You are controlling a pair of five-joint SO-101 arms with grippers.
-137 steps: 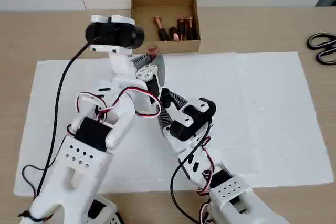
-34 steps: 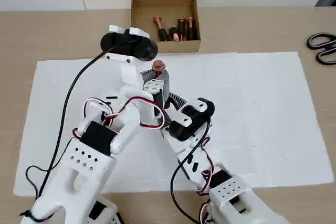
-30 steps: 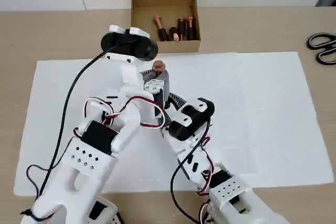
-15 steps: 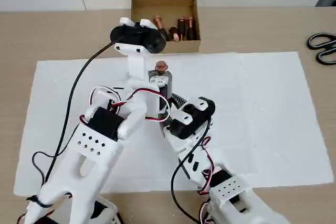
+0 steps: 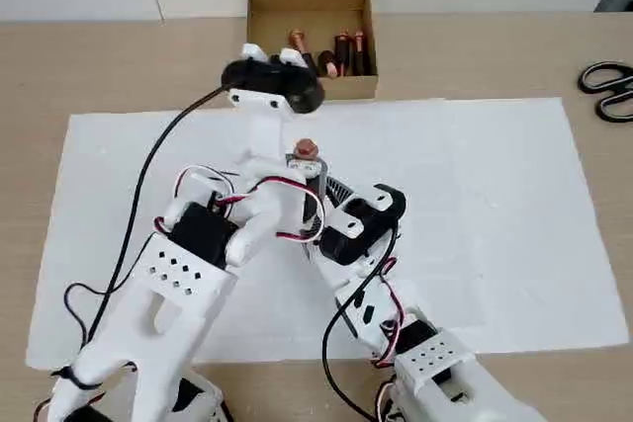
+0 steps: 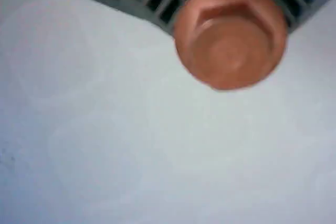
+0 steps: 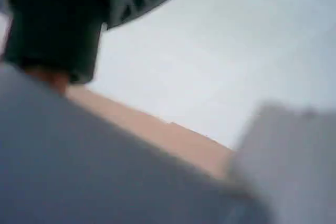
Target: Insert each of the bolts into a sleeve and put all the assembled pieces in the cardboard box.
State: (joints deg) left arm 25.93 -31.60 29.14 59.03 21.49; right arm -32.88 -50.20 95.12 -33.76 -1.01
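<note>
Bolt (image 6: 230, 35) sits clenched between the ribbed jaws of the left gripper (image 5: 307, 165), its copper head facing up. From above it shows end-on, so I judge its long axis near upright. It hangs over the white sheet (image 5: 495, 195), a little left of the sheet's middle.

The right gripper (image 5: 331, 195) lies just beside it, at about 5 o'clock from the bolt head in the high view. Whether it is clamped or slack I cannot tell. Its wrist view shows a dark sleeve (image 7: 52, 30) close up. A copper-coloured bit shows at one end, too blurred to say whether that is the bolt's shank.

The cardboard box (image 5: 260, 42) stands on the table (image 5: 99, 66) at 12 o'clock from the held bolt, near but apart from it. Several assembled pieces (image 5: 331, 51) lie inside it toward the right wall. Scissors (image 5: 605, 88) lie well apart at 2 o'clock.

The relation that counts is that the box is straight ahead of the left gripper, and the left arm is the nearer of the two. If the sleeve is already seated on the bolt, the carry looks like a short push toward 12 o'clock. If it is not, the upright shank must first line up with the sleeve's bore
</note>
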